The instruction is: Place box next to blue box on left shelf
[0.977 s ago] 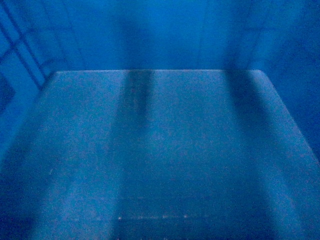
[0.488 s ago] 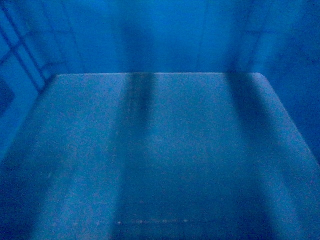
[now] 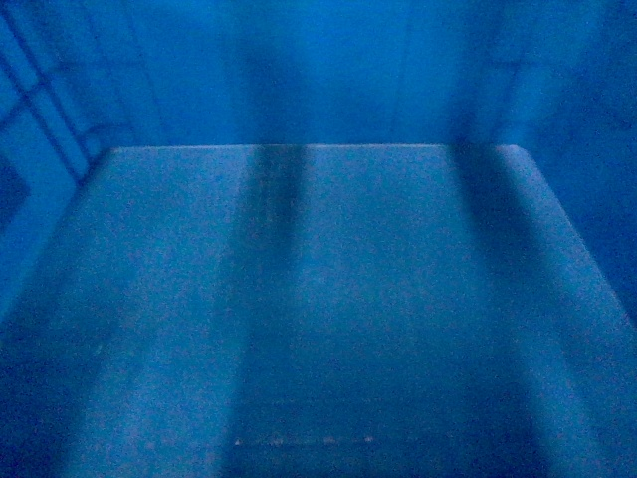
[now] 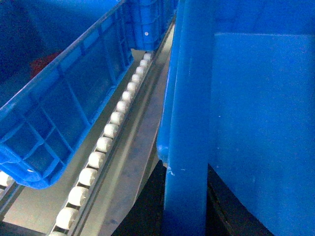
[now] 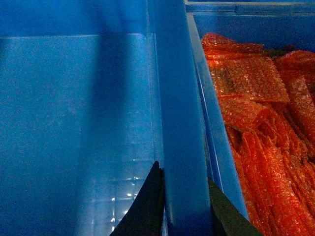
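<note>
Clamping the box (image 4: 189, 123) by its left rim, the left gripper (image 4: 184, 196) had a roller track (image 4: 110, 132) and another crate (image 4: 64, 93) further left. Right gripper (image 5: 183, 206) pinched the right rim; a bin (image 5: 216, 142) of orange bubble wrap (image 5: 261, 123) lay just right.

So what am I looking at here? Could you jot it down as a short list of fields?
Held item: box, big, blue, open on top
Left gripper: clamped on the box's left rim
Right gripper: clamped on its right rim
To the left: another blue crate on a roller track
To the right: blue bin filled with orange bubble wrap
Head view: only the box's inside
</note>
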Controlling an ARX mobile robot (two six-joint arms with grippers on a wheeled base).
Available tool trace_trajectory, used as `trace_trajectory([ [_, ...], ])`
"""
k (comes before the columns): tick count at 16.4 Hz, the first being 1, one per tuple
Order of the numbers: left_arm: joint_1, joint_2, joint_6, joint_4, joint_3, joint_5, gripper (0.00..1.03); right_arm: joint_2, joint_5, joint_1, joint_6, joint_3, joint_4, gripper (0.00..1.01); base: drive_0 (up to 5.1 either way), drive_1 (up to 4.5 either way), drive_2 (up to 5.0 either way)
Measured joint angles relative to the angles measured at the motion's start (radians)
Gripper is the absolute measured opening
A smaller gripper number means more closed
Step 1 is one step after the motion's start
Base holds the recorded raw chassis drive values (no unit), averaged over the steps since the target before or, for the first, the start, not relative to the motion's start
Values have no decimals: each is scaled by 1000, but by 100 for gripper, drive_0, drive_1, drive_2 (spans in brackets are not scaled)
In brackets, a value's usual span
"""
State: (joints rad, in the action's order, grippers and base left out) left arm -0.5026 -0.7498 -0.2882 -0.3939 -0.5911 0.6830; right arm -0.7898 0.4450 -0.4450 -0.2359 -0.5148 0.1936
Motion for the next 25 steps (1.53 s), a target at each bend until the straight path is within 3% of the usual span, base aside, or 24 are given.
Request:
trace_trajectory([
  [18,0,0,0,0,0,0,14,0,0,0,0,0,0,11,0,0,0],
  [19,0,0,0,0,0,0,14,0,17,-3,13,6,-30,11,0,0,0],
  [20,0,0,0,23,4,15,14,0,103,-44,82,58,-157,12,0,0,0],
  [22,-32,34,145,255,80,121,14,1,196,-60,131,72,-245,13,0,0,0],
  [23,-32,40,187,285,78,132,14,9,199,-62,141,63,-248,14,0,0,0],
  [25,-4,51,211,229,45,117,14,-5,187,-78,115,33,-193,14,0,0,0],
])
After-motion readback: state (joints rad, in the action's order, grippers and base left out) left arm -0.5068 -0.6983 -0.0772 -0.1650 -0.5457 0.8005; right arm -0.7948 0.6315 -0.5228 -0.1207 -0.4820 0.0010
